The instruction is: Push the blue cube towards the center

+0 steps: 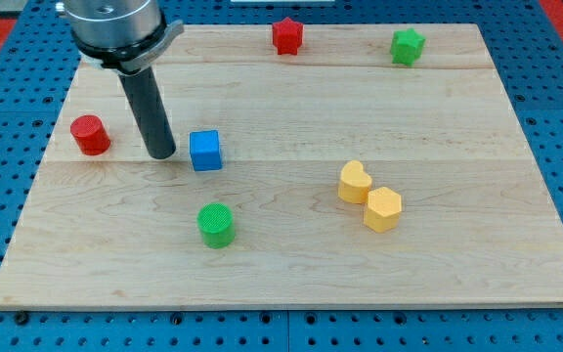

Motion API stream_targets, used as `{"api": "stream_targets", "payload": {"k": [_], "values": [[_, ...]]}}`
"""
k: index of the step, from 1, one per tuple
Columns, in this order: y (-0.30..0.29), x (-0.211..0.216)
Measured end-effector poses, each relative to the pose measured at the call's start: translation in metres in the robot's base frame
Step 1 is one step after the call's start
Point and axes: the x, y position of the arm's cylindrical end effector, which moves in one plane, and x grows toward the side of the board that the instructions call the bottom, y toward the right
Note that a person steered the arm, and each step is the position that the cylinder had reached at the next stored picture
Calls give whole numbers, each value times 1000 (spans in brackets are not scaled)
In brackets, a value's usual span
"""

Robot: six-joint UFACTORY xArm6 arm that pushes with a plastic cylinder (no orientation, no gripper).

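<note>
The blue cube (205, 151) sits left of the board's middle. My tip (161, 154) stands just to its left, close beside it, with a thin gap showing; there is no pincer, only the upright dark rod. The arm's housing is cut off at the far edge. A red cylinder (90, 134) lies farther left, a green cylinder (216, 224) nearer, on the wooden board (457, 254).
</note>
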Motion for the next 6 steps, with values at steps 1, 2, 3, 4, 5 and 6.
{"api": "stream_targets", "payload": {"k": [1, 2, 3, 4, 5, 6], "values": [[6, 0], [9, 4], [57, 24], [100, 48], [150, 55], [201, 71]]}}
